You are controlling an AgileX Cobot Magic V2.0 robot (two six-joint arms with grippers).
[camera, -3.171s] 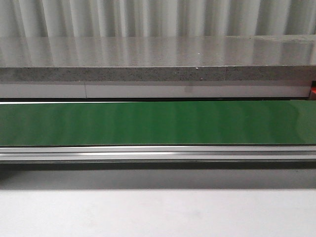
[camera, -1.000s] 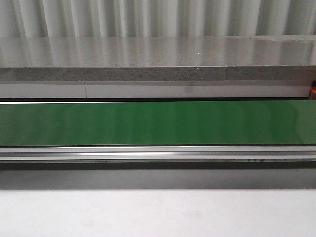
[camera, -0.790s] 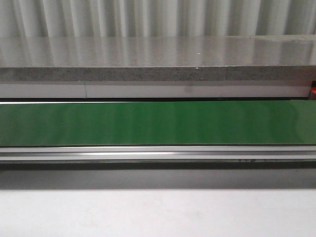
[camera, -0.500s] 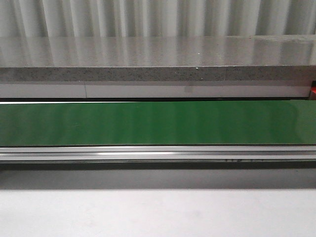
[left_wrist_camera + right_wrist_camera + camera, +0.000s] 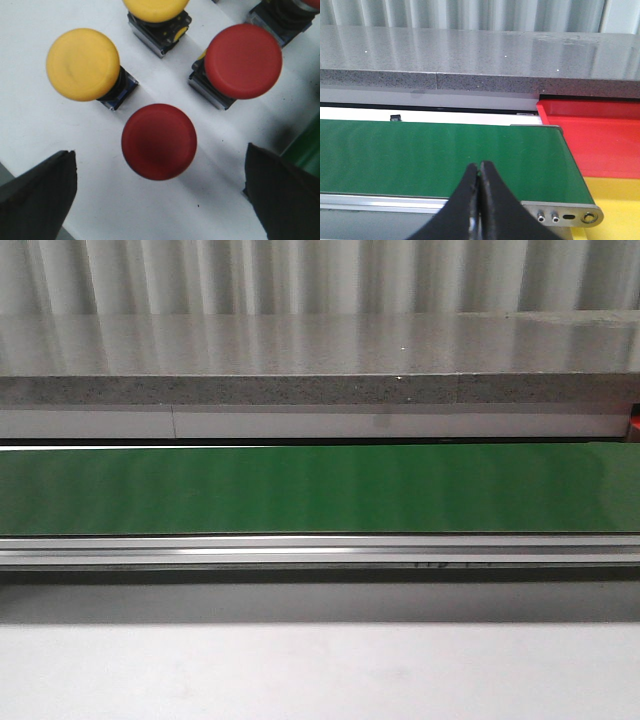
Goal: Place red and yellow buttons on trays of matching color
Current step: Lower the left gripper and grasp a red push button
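Right now the left gripper (image 5: 160, 200) hangs over a white table (image 5: 30, 125) with fingers (image 5: 37, 192) spread wide, nothing between them. Just ahead of the gap sits a dark red button (image 5: 159, 141), seen from above, apart from both fingers. Beyond it a second red button (image 5: 243, 61) on a black and grey base, and a yellow button (image 5: 83, 64) on a black base with a blue edge; these two flank the dark red one. Another yellow button (image 5: 156, 9) is cut off at the frame edge, and one more base (image 5: 280, 17) shows in the corner, cap colour hard to tell. A bit of green shows by the other finger (image 5: 282, 195). All buttons stand on the table, none on a tray. The right gripper (image 5: 479, 172) is closed, tips touching, holding nothing, poised above the green belt (image 5: 440, 157) near its end roller. Past the belt end lies the red tray (image 5: 590, 135) and, nearer, the yellow tray (image 5: 615, 200); the two trays touch edge to edge, neither holding anything in the part visible. The front view shows only the belt (image 5: 320, 488) running across, a metal rail (image 5: 320, 550) in front of it, a grey stone ledge (image 5: 320, 365) behind, and a sliver of red at the far right edge; no arms or buttons in that view.
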